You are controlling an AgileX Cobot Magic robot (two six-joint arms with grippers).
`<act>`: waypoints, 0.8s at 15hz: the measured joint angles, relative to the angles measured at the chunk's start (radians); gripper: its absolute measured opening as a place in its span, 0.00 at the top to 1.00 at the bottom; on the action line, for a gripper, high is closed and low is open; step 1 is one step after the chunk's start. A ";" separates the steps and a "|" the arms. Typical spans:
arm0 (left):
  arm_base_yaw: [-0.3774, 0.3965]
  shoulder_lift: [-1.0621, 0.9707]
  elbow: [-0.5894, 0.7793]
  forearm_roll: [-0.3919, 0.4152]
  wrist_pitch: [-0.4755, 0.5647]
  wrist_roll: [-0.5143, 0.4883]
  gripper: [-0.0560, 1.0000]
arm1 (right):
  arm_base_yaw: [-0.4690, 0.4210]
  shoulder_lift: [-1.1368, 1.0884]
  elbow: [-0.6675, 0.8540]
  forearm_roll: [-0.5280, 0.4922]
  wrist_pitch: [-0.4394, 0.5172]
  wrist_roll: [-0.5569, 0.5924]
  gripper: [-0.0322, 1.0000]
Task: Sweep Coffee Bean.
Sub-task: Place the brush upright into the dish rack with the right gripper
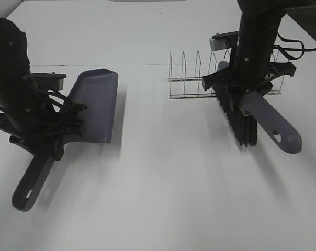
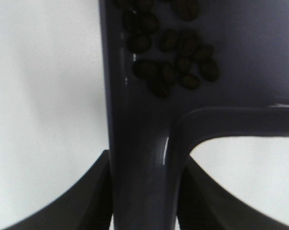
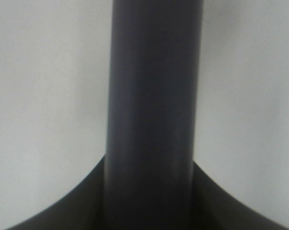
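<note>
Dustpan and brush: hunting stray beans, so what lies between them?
Bare table, seen in the high view; a wire rack stands just behind that stretch.

You see a wire rack (image 1: 192, 78) standing upright on the white desk (image 1: 168, 198), toward its far right corner, its thin dividers lined up in a row.
</note>
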 joint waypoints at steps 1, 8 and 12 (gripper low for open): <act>0.000 0.000 0.000 0.000 0.005 0.000 0.63 | 0.000 0.036 -0.038 0.000 0.006 0.000 0.71; 0.000 0.000 0.000 0.000 0.025 0.000 0.63 | -0.006 0.212 -0.293 -0.023 0.067 0.056 0.71; 0.000 0.000 0.000 0.000 0.032 0.000 0.63 | -0.023 0.275 -0.415 -0.022 0.067 0.072 0.71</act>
